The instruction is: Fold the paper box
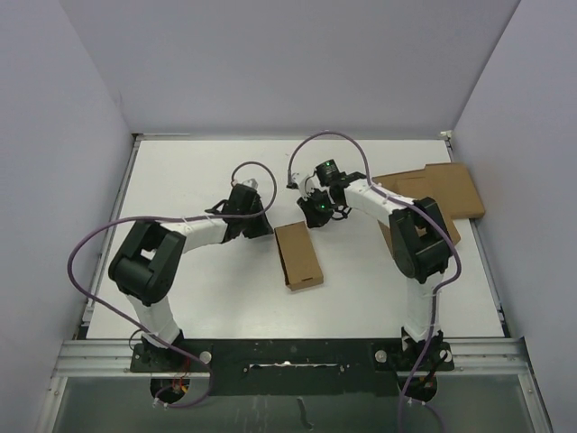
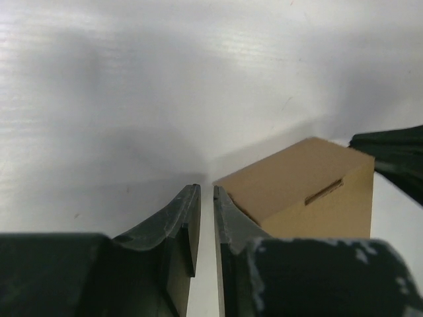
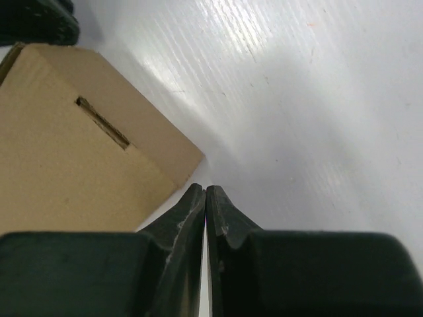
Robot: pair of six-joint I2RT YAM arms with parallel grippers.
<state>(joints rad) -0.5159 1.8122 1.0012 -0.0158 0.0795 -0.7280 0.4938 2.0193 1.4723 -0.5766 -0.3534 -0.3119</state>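
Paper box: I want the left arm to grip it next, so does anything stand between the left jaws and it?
Nothing visible does: only table surface lies between the left gripper, jaws slightly parted, and the paper box just beside it.

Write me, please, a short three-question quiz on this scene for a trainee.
1. True or false: the right tool is gripping the small narrow brown cardboard box.
2. Where does the large flat brown cardboard slab lie? A: under the box. B: at the far right of the white table. C: by the left arm's base.
3. What cut feature marks the box's face in both wrist views?

Key: 1 false, it is shut on nothing beside the box. 2 B. 3 a narrow slit.
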